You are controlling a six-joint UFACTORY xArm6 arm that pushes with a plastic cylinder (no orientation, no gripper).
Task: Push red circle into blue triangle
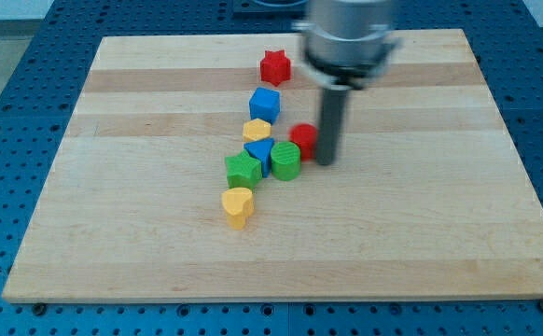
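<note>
You see the red circle (302, 138) near the middle of the wooden board (141, 233), and my tip (327, 161) stands just at its right side in the view, touching it or almost touching; the picture does not let you decide. The blue triangle (259, 152) lies to the view's left of the red circle and a little lower, squeezed between the yellow hexagon (257, 130) above it, the green star-like block (243, 170) at its lower left and the green round block (285, 161) at its right.

There are no jaws on this arm, only the rod, so nothing is held; it can only push.

The red circle looks small, light and stiff, so it will probably slide easily on the smooth wood. Because it is round, it may roll off the tip sideways if the push is not through its centre. You should press on its right face, aiming toward the view's left and slightly down. The green round block is close and may be moved also.

The blue cube (264, 101), the red star (274, 67) and the yellow heart (238, 205) stay apart from this.
</note>
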